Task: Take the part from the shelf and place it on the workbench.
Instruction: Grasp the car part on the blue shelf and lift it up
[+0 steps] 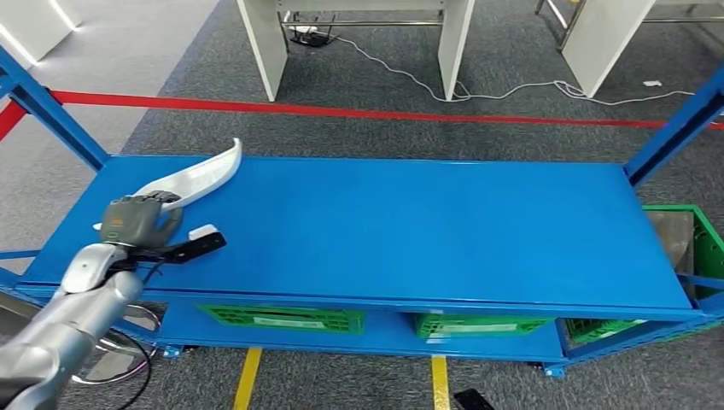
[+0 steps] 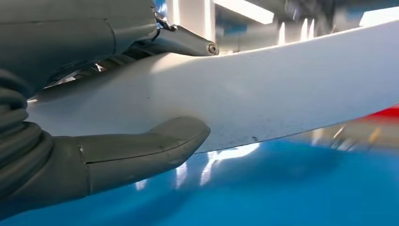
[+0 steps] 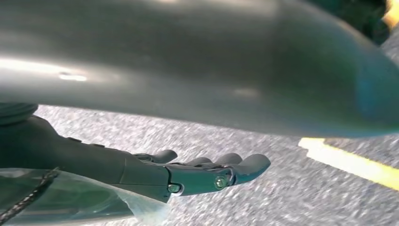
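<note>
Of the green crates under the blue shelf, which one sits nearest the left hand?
The leftmost green crate, below the shelf's front edge; the others lie farther right, away from the left hand holding the white part.

White part [image 1: 201, 178] is held above blue shelf [image 1: 410, 231].

Left hand [image 1: 137, 224] covers the near end of the white part [image 1: 201, 177], so the contact there can't be read from the head view. Left wrist view: part [image 2: 263, 99] is cut off at the frame edge, far background blurred. Green crates [image 1: 282, 318] are mostly hidden under the blue shelf [image 1: 427, 231]. Right hand [image 3: 197, 176]: wrist hidden behind a blurred grey body part, floor soft.
</note>
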Controlling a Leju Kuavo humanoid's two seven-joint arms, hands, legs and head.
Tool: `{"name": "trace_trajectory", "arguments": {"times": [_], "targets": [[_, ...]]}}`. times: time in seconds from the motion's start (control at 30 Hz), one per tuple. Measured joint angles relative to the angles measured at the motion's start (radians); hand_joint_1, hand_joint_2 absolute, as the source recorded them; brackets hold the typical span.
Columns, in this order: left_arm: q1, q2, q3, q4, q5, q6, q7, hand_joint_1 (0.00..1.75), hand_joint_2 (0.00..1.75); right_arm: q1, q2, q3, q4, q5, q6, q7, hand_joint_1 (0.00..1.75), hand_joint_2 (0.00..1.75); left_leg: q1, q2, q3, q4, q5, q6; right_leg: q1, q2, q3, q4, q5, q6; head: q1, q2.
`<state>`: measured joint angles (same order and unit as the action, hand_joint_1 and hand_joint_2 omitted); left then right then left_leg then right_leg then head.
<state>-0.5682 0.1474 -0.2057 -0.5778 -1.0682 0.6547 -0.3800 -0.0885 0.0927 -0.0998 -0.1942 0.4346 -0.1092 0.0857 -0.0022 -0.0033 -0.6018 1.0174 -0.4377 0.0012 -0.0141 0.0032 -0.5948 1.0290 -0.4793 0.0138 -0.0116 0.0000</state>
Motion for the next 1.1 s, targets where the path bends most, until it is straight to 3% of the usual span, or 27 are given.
{"name": "trace_trajectory", "arguments": {"times": [0.07, 0.1, 0.2, 0.23, 0.27, 0.3, 0.4, 0.47, 0.57, 0.63, 0.7, 0.73, 0.77, 0.8, 0.9, 0.97, 1.03, 1.1], "targets": [[0.035, -0.023, -0.003, -0.077, 0.009, 0.021, 0.004, 1.75, 1.75, 0.0, 0.001, -0.005, 0.0, 0.008, -0.001, 0.0, 0.0, 0.0, 0.003, 0.0, -0.004, 0.011, -0.012, -0.008, -0.002, 0.0, 0.001, -0.002, 0.002, -0.012, 0.0, 0.0], [0.049, -0.032, -0.005, -0.11, 0.009, 0.022, 0.009, 1.75, 1.75, -0.001, 0.002, -0.006, 0.0, 0.01, -0.001, 0.0, 0.0, 0.0, 0.004, 0.0, -0.014, 0.037, -0.031, -0.013, -0.003, 0.0, 0.002, -0.004, 0.004, -0.019, -0.001, 0.0], [0.075, -0.051, -0.012, -0.174, 0.026, 0.023, 0.007, 1.75, 1.75, -0.001, 0.002, -0.008, 0.0, 0.013, -0.001, -0.001, 0.0, 0.0, 0.008, 0.001, -0.092, 0.217, -0.121, -0.024, -0.004, 0.003, 0.003, -0.005, 0.004, -0.028, -0.004, 0.0], [0.086, -0.06, -0.012, -0.196, 0.041, 0.023, -0.003, 1.75, 1.75, 0.001, 0.003, -0.01, 0.0, 0.015, -0.001, 0.0, 0.0, 0.0, 0.008, 0.001, -0.115, 0.267, -0.136, -0.025, -0.004, 0.004, 0.004, -0.005, 0.003, -0.029, -0.004, 0.0], [0.1, -0.069, -0.014, -0.222, 0.057, 0.024, -0.015, 1.75, 1.75, 0.002, 0.003, -0.012, 0.0, 0.017, -0.001, 0.0, 0.0, 0.0, 0.009, 0.001, -0.126, 0.286, -0.133, -0.024, -0.004, 0.005, 0.005, -0.004, 0.002, -0.028, -0.004, 0.0], [0.115, -0.081, -0.02, -0.257, 0.069, 0.024, -0.024, 1.75, 1.75, 0.003, 0.003, -0.015, 0.0, 0.019, -0.001, 0.0, 0.0, 0.0, 0.009, 0.001, -0.117, 0.264, -0.109, -0.022, -0.004, 0.005, 0.007, -0.004, 0.001, -0.027, -0.004, 0.0], [0.153, -0.117, -0.063, -0.393, 0.077, 0.029, -0.027, 1.75, 1.75, 0.001, 0.004, -0.023, 0.0, 0.028, -0.001, 0.0, 0.0, 0.0, 0.007, 0.0, -0.034, 0.077, -0.011, -0.009, -0.002, 0.003, 0.014, -0.004, -0.007, -0.018, -0.003, 0.0], [0.17, -0.137, -0.098, -0.464, 0.074, 0.032, -0.018, 1.75, 1.75, -0.001, 0.004, -0.027, 0.0, 0.032, 0.0, 0.0, 0.0, 0.0, 0.002, 0.0, -0.008, 0.016, -0.003, -0.002, 0.0, 0.001, 0.013, -0.004, -0.008, -0.009, -0.002, 0.0], [0.189, -0.153, -0.124, -0.532, 0.075, 0.033, -0.01, 1.75, 1.75, 0.0, 0.005, -0.031, 0.0, 0.034, 0.0, 0.001, 0.0, 0.0, 0.005, 0.002, -0.003, 0.001, -0.006, 0.012, 0.0, 0.001, 0.008, -0.002, -0.014, 0.007, -0.002, 0.0], [0.193, -0.159, -0.133, -0.564, 0.079, 0.033, -0.009, 1.75, 1.75, 0.002, 0.005, -0.032, 0.0, 0.035, -0.001, 0.001, 0.0, 0.0, 0.01, 0.003, 0.001, -0.007, -0.002, 0.025, 0.0, 0.0, -0.022, 0.06, -0.054, 0.014, 0.0, 0.0], [0.199, -0.163, -0.141, -0.583, 0.083, 0.034, -0.009, 1.75, 1.75, 0.002, 0.005, -0.034, 0.0, 0.035, -0.001, 0.001, 0.0, 0.0, 0.008, 0.002, 0.001, -0.007, -0.002, 0.031, 0.0, -0.001, -0.085, 0.192, -0.112, 0.018, 0.001, 0.0], [0.203, -0.164, -0.145, -0.59, 0.087, 0.034, -0.011, 1.75, 1.75, 0.002, 0.005, -0.035, 0.0, 0.035, -0.001, 0.001, 0.0, 0.0, 0.008, 0.002, 0.002, -0.007, -0.002, 0.031, 0.0, -0.001, -0.115, 0.248, -0.129, 0.02, 0.001, 0.0], [0.208, -0.165, -0.15, -0.596, 0.096, 0.035, -0.018, 1.75, 1.75, 0.003, 0.005, -0.037, 0.0, 0.035, -0.001, 0.001, 0.0, 0.0, 0.008, 0.002, 0.002, -0.006, -0.002, 0.032, 0.0, -0.001, -0.131, 0.274, -0.128, 0.022, 0.0, 0.0], [0.213, -0.167, -0.153, -0.605, 0.113, 0.036, -0.031, 1.75, 1.75, 0.003, 0.005, -0.038, 0.0, 0.036, -0.001, 0.001, 0.0, 0.0, 0.008, 0.002, 0.003, -0.005, -0.003, 0.031, -0.001, -0.001, -0.129, 0.262, -0.108, 0.022, 0.001, 0.0], [0.23, -0.185, -0.171, -0.657, 0.207, 0.027, -0.091, 1.75, 1.75, 0.003, 0.005, -0.046, 0.0, 0.037, -0.001, 0.001, 0.0, 0.0, 0.006, 0.0, 0.004, 0.003, -0.008, 0.023, -0.003, -0.002, -0.041, 0.074, -0.012, 0.021, 0.001, 0.0], [0.247, -0.2, -0.196, -0.708, 0.288, -0.009, -0.117, 1.75, 1.75, 0.002, 0.006, -0.051, 0.0, 0.037, -0.002, 0.001, 0.0, 0.0, 0.001, -0.001, -0.001, 0.011, -0.008, 0.015, -0.002, 0.0, -0.005, 0.008, 0.005, 0.017, 0.001, 0.0], [0.276, -0.212, -0.221, -0.764, 0.409, -0.064, -0.142, 1.75, 1.75, 0.005, 0.007, -0.058, 0.0, 0.034, -0.006, -0.004, 0.0, 0.0, 0.0, -0.001, -0.003, 0.014, -0.005, 0.007, -0.001, 0.003, -0.003, 0.005, 0.006, 0.009, 0.001, 0.0], [0.314, -0.225, -0.232, -0.821, 0.553, -0.109, -0.179, 1.75, 1.75, 0.009, 0.008, -0.069, 0.0, 0.031, -0.015, -0.015, 0.0, 0.0, 0.002, 0.0, -0.009, 0.032, -0.028, -0.002, -0.004, 0.004, -0.006, 0.001, 0.013, -0.004, -0.001, 0.0]]}}
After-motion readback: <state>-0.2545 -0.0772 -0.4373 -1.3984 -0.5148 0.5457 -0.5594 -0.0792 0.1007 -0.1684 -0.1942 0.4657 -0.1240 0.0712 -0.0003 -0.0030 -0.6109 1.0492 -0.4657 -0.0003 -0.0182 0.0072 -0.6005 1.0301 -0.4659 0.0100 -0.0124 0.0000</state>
